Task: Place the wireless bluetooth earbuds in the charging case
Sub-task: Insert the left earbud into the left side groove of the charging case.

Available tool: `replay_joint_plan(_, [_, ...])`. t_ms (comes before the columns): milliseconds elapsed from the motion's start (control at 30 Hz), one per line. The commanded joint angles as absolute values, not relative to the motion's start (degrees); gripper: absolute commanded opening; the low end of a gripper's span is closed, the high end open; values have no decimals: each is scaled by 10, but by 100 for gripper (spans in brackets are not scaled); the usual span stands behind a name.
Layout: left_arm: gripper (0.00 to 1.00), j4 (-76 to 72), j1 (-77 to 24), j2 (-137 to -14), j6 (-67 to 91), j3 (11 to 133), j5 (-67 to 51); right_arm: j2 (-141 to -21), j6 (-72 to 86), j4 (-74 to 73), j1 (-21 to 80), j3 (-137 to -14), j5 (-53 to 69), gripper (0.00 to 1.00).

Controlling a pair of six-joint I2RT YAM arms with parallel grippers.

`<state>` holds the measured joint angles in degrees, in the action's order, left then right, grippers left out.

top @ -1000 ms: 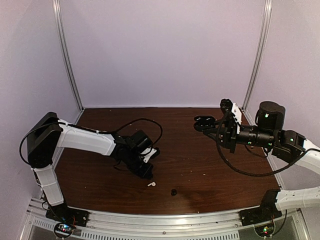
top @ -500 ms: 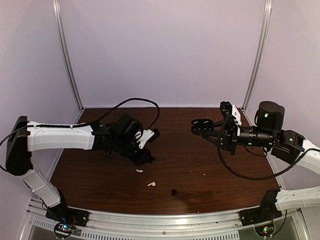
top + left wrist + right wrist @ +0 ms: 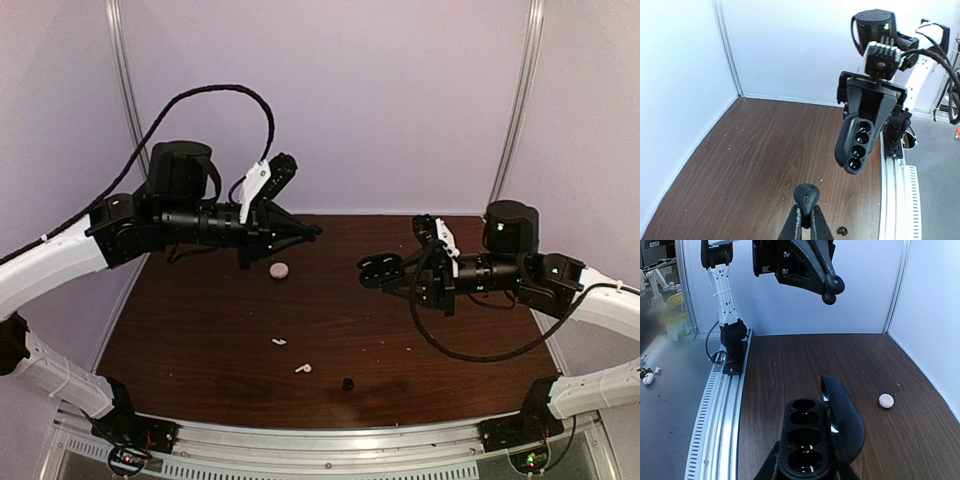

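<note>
My left gripper [image 3: 310, 231] is raised high over the back of the table. It is shut on one tiny black earbud [image 3: 806, 195], which sticks out past the fingertips and also shows in the right wrist view [image 3: 833, 286]. My right gripper [image 3: 402, 272] is shut on the black charging case [image 3: 377, 266] and holds it in the air. The case's lid [image 3: 843, 422] is open and its wells [image 3: 804, 440] are empty. The case faces the left gripper with a gap between them [image 3: 860, 142]. The second black earbud [image 3: 347, 384] lies on the table near the front.
Two white stemmed earbuds [image 3: 279, 342] [image 3: 303, 368] lie on the wood left of the black earbud. A pale pink round case [image 3: 279, 270] sits under the left gripper toward the back. White walls enclose the table; a metal rail [image 3: 320, 440] runs along the front.
The left arm has lifted off the table and swung up and back, uncovering the pink case. The right gripper with the open case has moved left and lower, toward the left gripper.
</note>
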<state>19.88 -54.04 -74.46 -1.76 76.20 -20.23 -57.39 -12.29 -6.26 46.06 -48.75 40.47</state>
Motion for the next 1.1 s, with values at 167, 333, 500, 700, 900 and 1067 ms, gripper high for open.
replay_joint_plan(167, [4, 262, -585, -764, -113, 831, -233, -612, -124, -32, 464, -530, 431, 0])
replay_joint_plan(333, [4, 264, -596, -776, -127, 831, -226, -624, -116, -26, 464, -536, 434, 0])
replay_joint_plan(500, [4, 276, -603, -796, -138, 835, -205, -639, -106, -26, 465, -547, 442, 0])
replay_joint_plan(700, [3, 294, -604, -813, -144, 838, -194, -657, -108, -45, 465, -565, 444, 0])
replay_joint_plan(900, [4, 300, -604, -823, -146, 843, -191, -673, -115, -63, 468, -581, 444, 0])
replay_joint_plan(1067, [3, 300, -604, -822, -148, 846, -178, -680, -125, -78, 471, -589, 440, 0])
